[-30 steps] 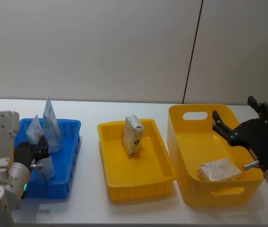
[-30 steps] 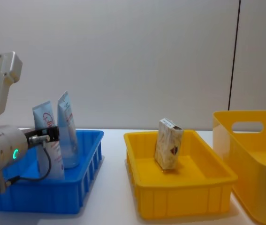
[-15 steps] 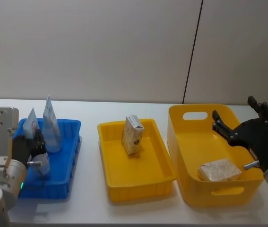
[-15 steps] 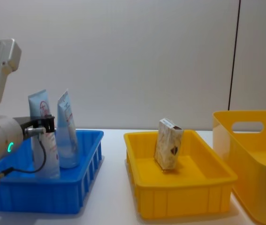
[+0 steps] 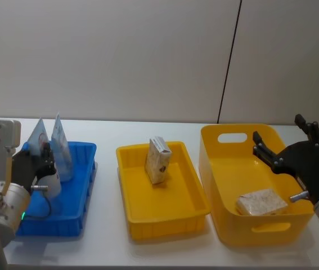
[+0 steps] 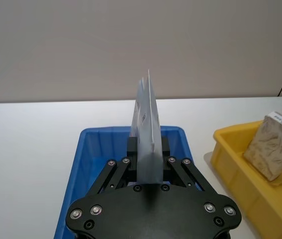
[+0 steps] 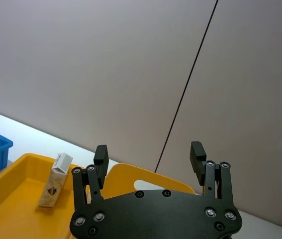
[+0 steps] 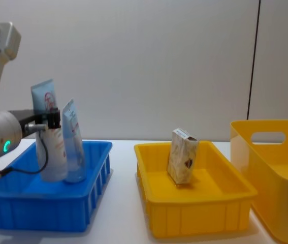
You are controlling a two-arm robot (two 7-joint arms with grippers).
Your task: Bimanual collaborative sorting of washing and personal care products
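While the white table (image 5: 108,244) meets a grey wall (image 5: 120,56), my left gripper (image 8: 50,119) clamps a squeeze tube (image 8: 53,152) at the blue bin (image 8: 42,208), frame left; my right gripper (image 5: 277,128) gapes, arm cut off.

Bright blue bin (image 5: 63,225). A held tube (image 8: 55,152) and a loose tube (image 8: 73,137), both pale blue and white with red print. Yellow tray (image 5: 165,225) and yellow tub (image 5: 243,230), the same shade. Two beige speckled cartons: the tray carton (image 5: 157,160) bears a dark emblem, the tub carton (image 5: 261,202) shows speckle. Black left hand (image 6: 148,147), black right hand (image 7: 149,152). White counter (image 5: 108,247). Pale grey wall (image 5: 120,56) crossed by one thin dark line.
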